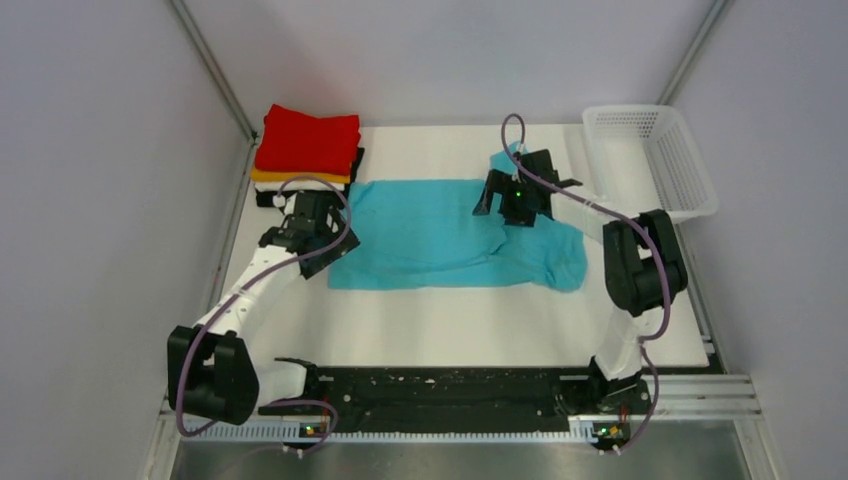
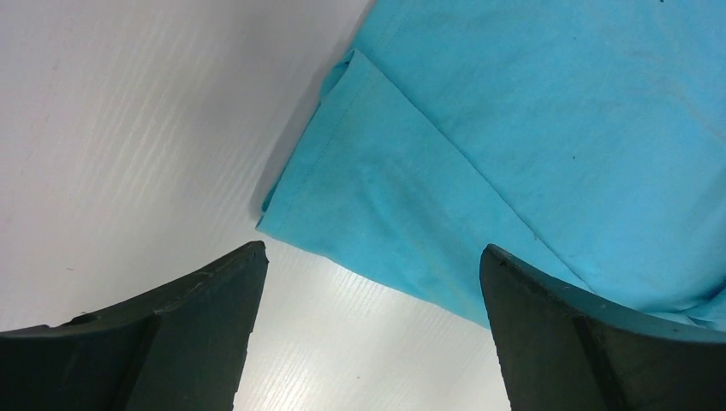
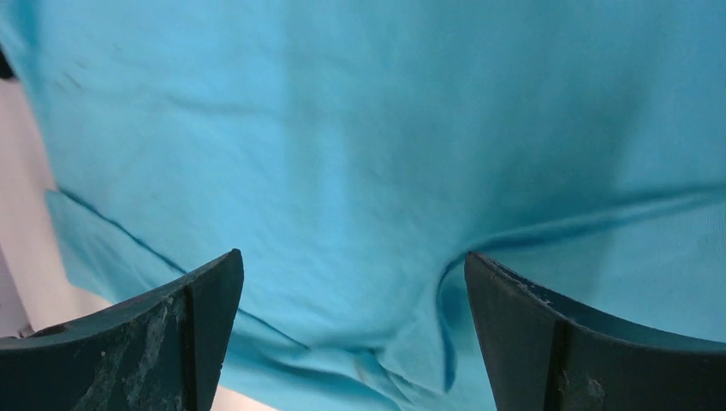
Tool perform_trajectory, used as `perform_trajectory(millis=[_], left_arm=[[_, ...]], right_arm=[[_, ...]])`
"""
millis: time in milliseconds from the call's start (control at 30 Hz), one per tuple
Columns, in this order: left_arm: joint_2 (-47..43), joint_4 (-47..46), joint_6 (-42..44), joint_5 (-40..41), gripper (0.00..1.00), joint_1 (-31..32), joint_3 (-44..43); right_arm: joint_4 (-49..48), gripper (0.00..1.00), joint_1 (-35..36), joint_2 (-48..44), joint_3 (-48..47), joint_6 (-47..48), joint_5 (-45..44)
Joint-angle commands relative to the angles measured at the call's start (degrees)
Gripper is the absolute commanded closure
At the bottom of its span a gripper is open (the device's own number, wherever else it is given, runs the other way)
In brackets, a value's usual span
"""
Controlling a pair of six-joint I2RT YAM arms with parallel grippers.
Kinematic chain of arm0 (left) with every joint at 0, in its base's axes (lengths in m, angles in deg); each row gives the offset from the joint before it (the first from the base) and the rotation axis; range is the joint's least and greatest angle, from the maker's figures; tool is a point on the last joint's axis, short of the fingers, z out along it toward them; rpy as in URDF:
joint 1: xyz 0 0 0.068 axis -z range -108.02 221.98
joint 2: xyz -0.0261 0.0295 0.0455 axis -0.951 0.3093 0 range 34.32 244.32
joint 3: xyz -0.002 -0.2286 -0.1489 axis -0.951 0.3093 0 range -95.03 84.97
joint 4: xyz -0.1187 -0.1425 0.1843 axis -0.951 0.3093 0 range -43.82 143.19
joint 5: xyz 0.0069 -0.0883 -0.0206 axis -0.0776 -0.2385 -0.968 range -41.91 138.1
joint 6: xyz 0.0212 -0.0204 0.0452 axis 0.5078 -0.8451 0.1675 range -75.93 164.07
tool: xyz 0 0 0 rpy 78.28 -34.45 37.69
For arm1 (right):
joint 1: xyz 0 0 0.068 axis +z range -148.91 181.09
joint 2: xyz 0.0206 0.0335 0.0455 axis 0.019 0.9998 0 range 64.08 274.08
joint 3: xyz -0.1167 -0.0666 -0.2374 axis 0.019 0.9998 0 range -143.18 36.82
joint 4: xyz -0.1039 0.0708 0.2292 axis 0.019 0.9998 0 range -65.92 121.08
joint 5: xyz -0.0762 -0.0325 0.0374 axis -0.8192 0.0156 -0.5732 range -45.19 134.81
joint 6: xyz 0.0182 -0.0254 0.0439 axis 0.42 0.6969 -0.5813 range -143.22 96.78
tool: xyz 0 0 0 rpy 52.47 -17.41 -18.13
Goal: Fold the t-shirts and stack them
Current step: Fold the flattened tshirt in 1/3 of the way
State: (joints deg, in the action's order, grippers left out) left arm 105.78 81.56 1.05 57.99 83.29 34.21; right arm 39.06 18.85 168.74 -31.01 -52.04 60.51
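Note:
A turquoise-blue t-shirt (image 1: 440,235) lies spread across the middle of the white table. My left gripper (image 1: 325,235) is open and empty over its left edge; in the left wrist view the shirt's bottom hem (image 2: 377,197) lies just beyond my open fingers (image 2: 214,291). My right gripper (image 1: 515,200) is open and empty above the shirt's upper right part; the right wrist view shows wrinkled turquoise cloth (image 3: 368,171) between the fingers. A folded stack sits at the back left: red shirt (image 1: 308,140) on top, orange (image 1: 290,177) under it, with white and black edges below.
A white mesh basket (image 1: 655,160) stands at the back right corner of the table. Grey walls close in on both sides. The black arm-base rail (image 1: 440,395) runs along the near edge.

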Motion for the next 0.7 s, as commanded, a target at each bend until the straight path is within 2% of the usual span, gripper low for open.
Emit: perform_trajectory(millis=[0,133,300,400,533,667], left_arm=[[-1.95,-0.17,0.46,-0.20,0.01,0.11,0.07],[-0.67,-2.05,0.54,-2.99,0.01,0.11,-0.20],[2.84,-5.15,0.91,-6.93,0.01,0.90,-0.22],[5.09,-7.43,0.73,-8.69,0.01,2.63,-0.31],[7.90,-9.74,0.63,-9.61,0.01,4.37,-0.59],[10.35,-13.07,0.64,-13.27,0.01,5.07,-0.26]], right_arm=[[-2.34,0.01,1.45,1.31,-10.08,-5.62,-3.35],[3.51,0.01,1.43,0.06,-11.43,-5.81,-8.87],[9.08,0.01,1.42,-12.02,0.03,-0.85,-15.13],[10.46,0.01,1.40,-23.45,10.41,2.37,-13.41],[13.43,0.01,1.41,-37.38,18.22,3.51,-8.63],[14.19,0.01,1.49,-40.72,24.64,1.55,-5.65]])
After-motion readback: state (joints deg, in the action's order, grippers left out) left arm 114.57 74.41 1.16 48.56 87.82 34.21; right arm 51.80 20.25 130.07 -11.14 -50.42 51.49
